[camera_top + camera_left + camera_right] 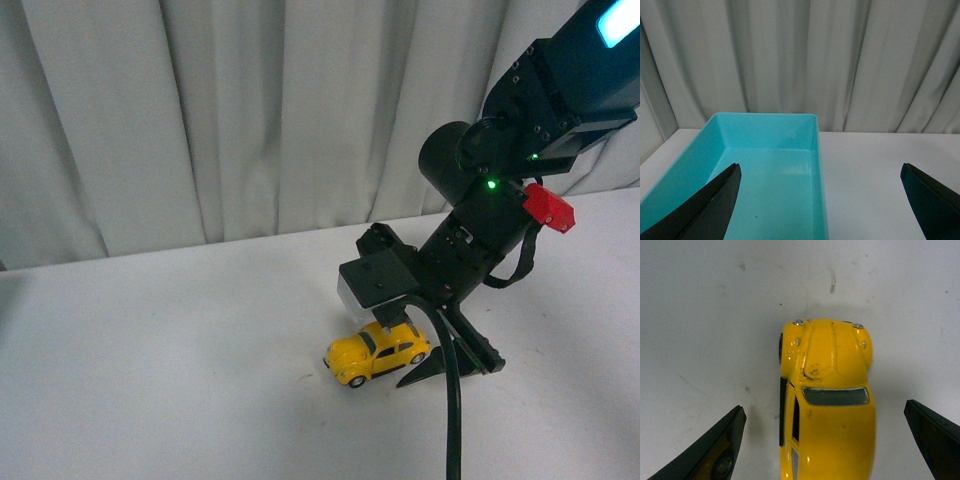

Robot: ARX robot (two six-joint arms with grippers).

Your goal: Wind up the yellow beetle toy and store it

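The yellow beetle toy point(376, 353) stands on its wheels on the white table, right of the middle in the front view. My right gripper point(430, 362) is lowered over its middle, open. In the right wrist view the toy point(829, 405) lies between the two dark fingers, with a gap to each; the gripper's mid-point point(824, 412) is over the toy's roof. My left gripper point(821, 172) is open and empty, hovering over the right wall of a turquoise bin point(817, 150). The left arm is out of the front view.
The turquoise bin is empty and sits near the table's back edge by the pale curtain point(800, 55). The white table point(150, 370) stretches left of the toy. A black cable point(452, 400) hangs from the right arm beside the toy.
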